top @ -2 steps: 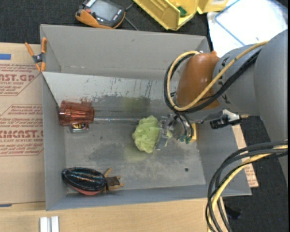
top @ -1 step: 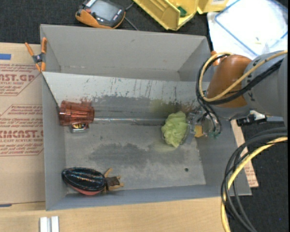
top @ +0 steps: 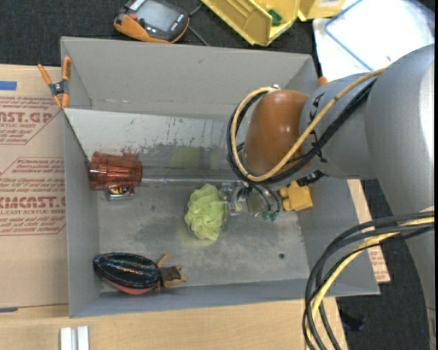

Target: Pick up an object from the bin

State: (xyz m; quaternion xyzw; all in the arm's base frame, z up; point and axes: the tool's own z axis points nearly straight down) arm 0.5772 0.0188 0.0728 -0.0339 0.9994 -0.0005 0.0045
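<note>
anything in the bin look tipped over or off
The reddish-brown ribbed cup lies on its side at the left of the bin, against its back wall. The pale green lump in the middle, beside the gripper, looks crumpled. Nothing looks spilled.

Bin [top: 168, 71]; green lump [top: 206, 212]; cup [top: 115, 170]; black bundle [top: 128, 272]

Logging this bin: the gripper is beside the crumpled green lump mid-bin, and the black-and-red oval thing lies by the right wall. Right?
No. The camera view shows the black-and-red oval thing in the near left corner; the gripper is beside the crumpled green lump.
</note>
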